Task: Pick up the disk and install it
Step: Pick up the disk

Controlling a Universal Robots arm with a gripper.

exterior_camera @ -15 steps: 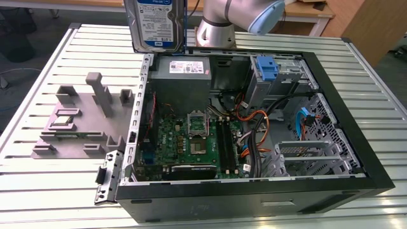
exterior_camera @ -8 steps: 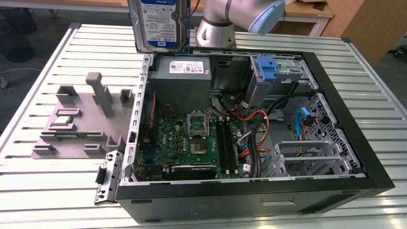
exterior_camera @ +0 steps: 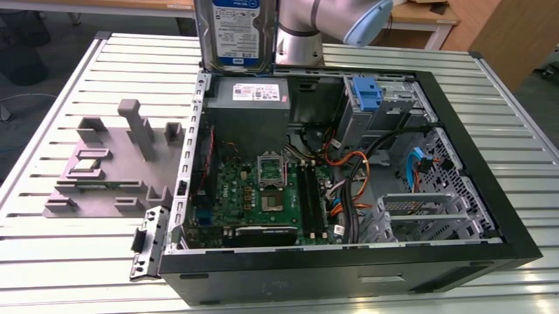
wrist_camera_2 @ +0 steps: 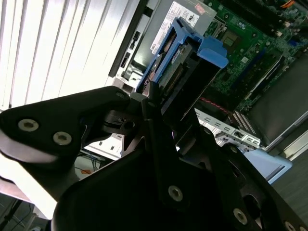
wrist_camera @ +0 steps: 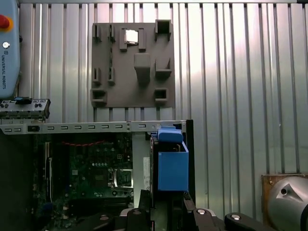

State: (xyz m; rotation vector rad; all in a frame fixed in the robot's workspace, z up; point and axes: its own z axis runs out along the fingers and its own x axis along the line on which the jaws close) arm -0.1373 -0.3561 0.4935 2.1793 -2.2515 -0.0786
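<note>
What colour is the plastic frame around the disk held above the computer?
Blue. The carrier rails on the disk show best in the first wrist view.

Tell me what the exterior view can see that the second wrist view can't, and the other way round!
Exterior view: the whole open computer case, the grey holder tray on the exterior view's left, the blue bracket in the drive bay, and the disk with its label facing the camera.
Second wrist view: the black gripper up close, clamped on the disk's edge, and the disk's connector end.
Both: the disk, the green motherboard, the power-supply box and the slatted table.
</note>
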